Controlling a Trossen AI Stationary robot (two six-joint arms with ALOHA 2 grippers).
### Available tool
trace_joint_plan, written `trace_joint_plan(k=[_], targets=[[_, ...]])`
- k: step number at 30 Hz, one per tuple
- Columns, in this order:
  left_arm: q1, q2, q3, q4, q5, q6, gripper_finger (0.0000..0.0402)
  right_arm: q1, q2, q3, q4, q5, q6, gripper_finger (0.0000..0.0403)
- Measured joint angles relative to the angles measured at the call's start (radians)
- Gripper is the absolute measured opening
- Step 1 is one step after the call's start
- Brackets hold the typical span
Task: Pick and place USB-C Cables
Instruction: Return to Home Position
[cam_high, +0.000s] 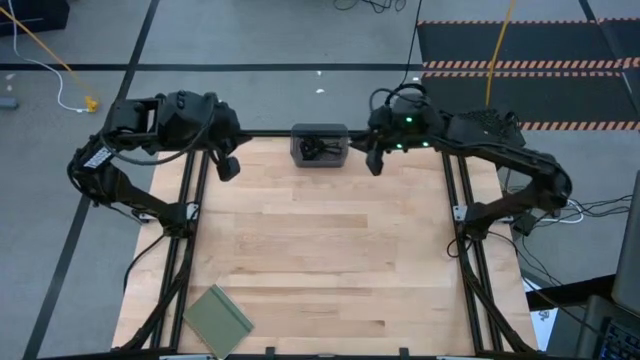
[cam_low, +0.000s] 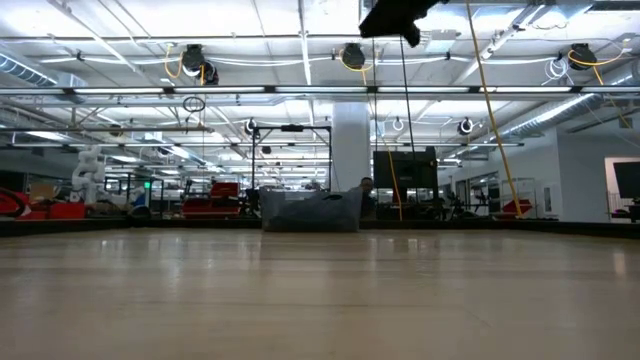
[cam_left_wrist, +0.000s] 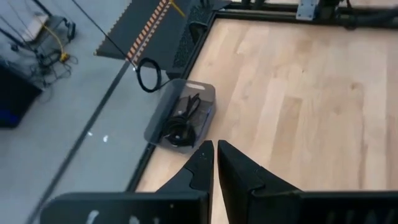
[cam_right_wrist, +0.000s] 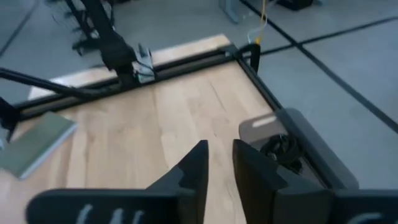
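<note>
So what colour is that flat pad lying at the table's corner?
The pad is plain dull green; the high view shows it best.

We're in a big open robotics lab here: a pale wooden surface (cam_high: 320, 250) boxed in a black metal frame (cam_high: 265, 134), standing on a grey floor (cam_high: 250, 35) with black tape lines and hazard-striped mats (cam_high: 520, 65). Look across the hall and there's an exposed, brightly lit ceiling (cam_low: 250, 40), hanging cable reels (cam_low: 352, 55), more framed rigs (cam_low: 290, 150) and a white robot figure (cam_low: 88, 170).
</note>
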Motion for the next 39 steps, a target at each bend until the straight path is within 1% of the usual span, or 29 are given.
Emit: trace_joint_plan(k=[3,8,10,13,15,17,21,24,28,31,34,36,39], targets=[[0.002,0.0,0.0,0.003,0.0,0.068,0.0026,0.022,-0.046,0.0,-0.007,0.0,0.008,0.0046],[0.001,0.007,0.0,0.051,0.003,0.061,0.0026,0.058,-0.109,-0.01,-0.028,0.003,0.001,0.0009],[-0.001,0.01,0.0,0.058,0.048,0.044,0.0026,0.074,-0.138,-0.036,-0.01,0.003,-0.005,0.0003],[-0.014,0.009,0.0,0.065,0.158,0.0,0.0025,0.097,-0.186,-0.093,0.027,0.003,-0.008,0.0005],[-0.042,0.008,0.0,0.065,0.195,-0.036,0.0017,0.115,-0.219,-0.144,0.067,0.001,-0.001,0.0004],[-0.087,0.009,0.0,0.065,0.2,-0.069,0.0006,0.135,-0.254,-0.2,0.115,-0.002,0.002,0.0001],[-0.172,0.009,0.0,0.065,0.202,-0.092,0.0004,0.18,-0.335,-0.316,0.246,-0.003,0.001,0.0001],[-0.221,0.009,0.0,0.065,0.172,-0.095,0.0004,0.22,-0.397,-0.399,0.333,-0.004,0.001,0.0001],[-0.256,0.008,-0.009,0.068,0.115,-0.103,0.0003,0.274,-0.478,-0.49,0.429,-0.002,-0.001,0.0],[-0.271,-0.011,-0.06,0.068,0.104,-0.125,0.0003,0.298,-0.528,-0.552,0.459,-0.001,-0.036,0.0],[-0.287,-0.043,-0.146,0.099,0.104,-0.165,0.0004,0.313,-0.569,-0.602,0.46,0.0,-0.048,0.0],[-0.302,-0.068,-0.221,0.158,0.103,-0.174,0.0004,0.315,-0.593,-0.635,0.463,0.0,-0.024,0.0],[-0.314,-0.111,-0.348,0.304,0.105,-0.152,0.0003,0.315,-0.621,-0.677,0.46,0.002,-0.002,0.0]])
